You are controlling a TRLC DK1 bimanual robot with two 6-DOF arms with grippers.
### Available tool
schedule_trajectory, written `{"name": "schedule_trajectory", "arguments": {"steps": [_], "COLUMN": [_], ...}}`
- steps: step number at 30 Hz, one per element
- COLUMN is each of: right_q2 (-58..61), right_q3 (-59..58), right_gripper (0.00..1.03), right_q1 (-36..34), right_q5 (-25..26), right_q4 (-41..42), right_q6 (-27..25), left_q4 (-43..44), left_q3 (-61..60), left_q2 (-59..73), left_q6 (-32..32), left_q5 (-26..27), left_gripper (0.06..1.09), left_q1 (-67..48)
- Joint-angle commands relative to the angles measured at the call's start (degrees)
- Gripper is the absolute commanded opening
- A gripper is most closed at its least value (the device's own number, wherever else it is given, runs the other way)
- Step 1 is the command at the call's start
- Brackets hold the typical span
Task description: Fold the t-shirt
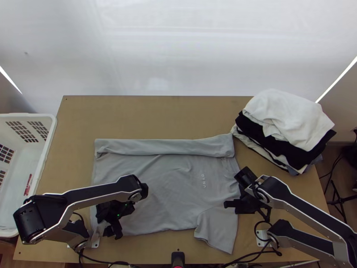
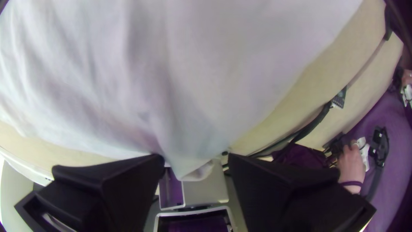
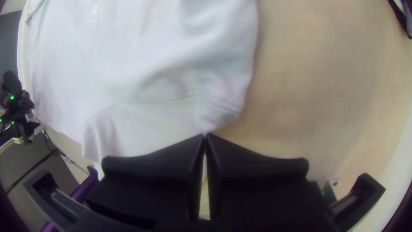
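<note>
Top view shows the grey t-shirt [image 1: 165, 187] lying mostly flat across the middle of the light wooden bench [image 1: 147, 116], its neck end towards three o'clock and its hem towards nine. Taking twelve as the far side, I can see that the shirt's twelve o'clock edge is turned in, making a long narrow folded band [image 1: 165, 147] down its length. One sleeve [image 1: 218, 232] lies spread out at about five o'clock.

Over the shirt's hem corner, at roughly seven o'clock, is the left tool [image 1: 113, 230]. From the left wrist view, its two fingers stand well apart, with a gathered point of the grey cloth in the gap between them, not squeezed.

At the shirt's four o'clock side is the right tool [image 1: 228, 204]. In the right wrist view its fingertips are brought together, pinching a bit of cloth at the shirt's edge, where small creases run in to the tips.

Up at two o'clock on the bench sits a heaped pile of clothes [image 1: 285, 120], white on top with black beneath. Just off the bench at nine o'clock is a white plastic basket [image 1: 47, 138].
</note>
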Motion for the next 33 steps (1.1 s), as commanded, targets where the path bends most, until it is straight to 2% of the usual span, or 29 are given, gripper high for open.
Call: {"name": "schedule_trajectory", "arguments": {"steps": [1, 4, 5, 12, 17, 24, 33], "right_q2": [0.0, 0.0, 0.0, -0.2, -1.0, -2.0, -2.9], "right_q3": [0.3, 0.4, 0.5, 1.6, 4.8, 9.0, 11.0], "right_gripper": [0.03, 0.03, 0.03, 0.03, 0.03, 0.03, 0.03], "right_q1": [-0.5, -0.8, -0.8, -1.1, -2.2, -5.5, -10.3], "right_q5": [0.1, 0.1, 0.1, 0.0, -0.1, -0.2, -0.2], "right_q4": [0.0, 0.0, 0.0, -0.1, -0.3, -2.5, -4.5], "right_q6": [0.1, 0.1, 0.1, 0.1, 0.0, -2.6, -5.8], "left_q4": [1.5, 2.7, 4.2, 4.9, 5.5, 4.6, 4.9], "left_q3": [-0.4, -0.3, -0.3, 0.0, 1.3, 4.5, 4.9], "left_q2": [-1.5, -2.2, -2.5, -3.2, -5.2, -7.5, -8.5], "left_q6": [-0.6, -1.2, -1.3, -0.8, 1.0, 6.6, 10.0], "left_q5": [0.1, 0.1, 0.2, 0.0, -0.4, -0.7, -1.4], "left_gripper": [0.58, 0.15, 0.10, 0.10, 0.10, 0.10, 0.10], "left_q1": [-0.6, -0.3, -0.1, 0.7, 6.5, 16.7, 22.1]}}
